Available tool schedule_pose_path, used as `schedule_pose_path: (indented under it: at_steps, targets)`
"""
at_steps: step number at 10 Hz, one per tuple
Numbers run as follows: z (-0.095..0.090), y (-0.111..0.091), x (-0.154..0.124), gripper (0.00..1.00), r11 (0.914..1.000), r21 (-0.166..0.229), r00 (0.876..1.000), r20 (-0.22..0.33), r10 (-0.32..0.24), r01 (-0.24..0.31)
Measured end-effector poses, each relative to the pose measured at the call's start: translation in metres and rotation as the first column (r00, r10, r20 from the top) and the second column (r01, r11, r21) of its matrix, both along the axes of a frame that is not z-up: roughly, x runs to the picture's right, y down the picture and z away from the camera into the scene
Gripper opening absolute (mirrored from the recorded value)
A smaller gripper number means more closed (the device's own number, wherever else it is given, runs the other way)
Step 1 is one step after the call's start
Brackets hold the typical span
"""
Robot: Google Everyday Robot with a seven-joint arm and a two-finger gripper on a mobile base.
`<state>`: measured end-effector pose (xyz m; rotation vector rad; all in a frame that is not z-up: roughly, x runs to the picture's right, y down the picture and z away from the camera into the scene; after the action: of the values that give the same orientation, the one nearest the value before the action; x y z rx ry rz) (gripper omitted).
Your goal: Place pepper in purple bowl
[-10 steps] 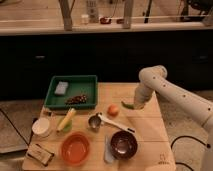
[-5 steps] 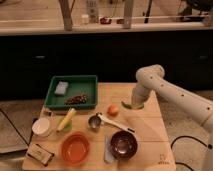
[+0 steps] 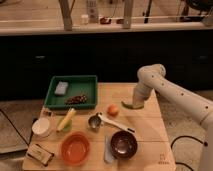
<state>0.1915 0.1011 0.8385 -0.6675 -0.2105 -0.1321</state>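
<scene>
Low near the right edge of the wooden worktop (image 3: pixel 150 131): gripper (image 3: pixel 135 103), right at the small curved green pepper (image 3: pixel 128 105). Cannot tell whether clenched or released. Near the front edge: round dark purple bowl (image 3: pixel 124 144).

Pepper (image 3: pixel 129 105): small, slender, curved green pod, tapering to a point at its left end. It sits at the lower end of the gripper (image 3: pixel 135 103), over the far right part of the table (image 3: pixel 150 131). Contact with the table surface cannot be determined.

Purple bowl (image 3: pixel 124 145): round, dark maroon-purple, with a glossy interior. It stands upright, opening upward, at the near edge of the table, right of centre. Pepper and bowl are well apart.
</scene>
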Motion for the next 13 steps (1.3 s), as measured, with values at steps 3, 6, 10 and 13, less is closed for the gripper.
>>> schedule_pose_path:
  at_steps: [3,6,10,13]
  targets:
    - [0.010,-0.001,-0.002,0.80,1.0000,-0.006,1.000,-0.004,0.000,0.000]
    - [0.018,0.003,0.000,0.80,0.9998,-0.018,1.000,-0.010,0.005,-0.006]
    - [0.037,0.013,0.004,0.80,0.9987,-0.038,0.999,-0.010,0.035,-0.035]
    - [0.054,0.021,0.008,0.80,0.9968,-0.052,0.998,-0.003,0.061,-0.061]
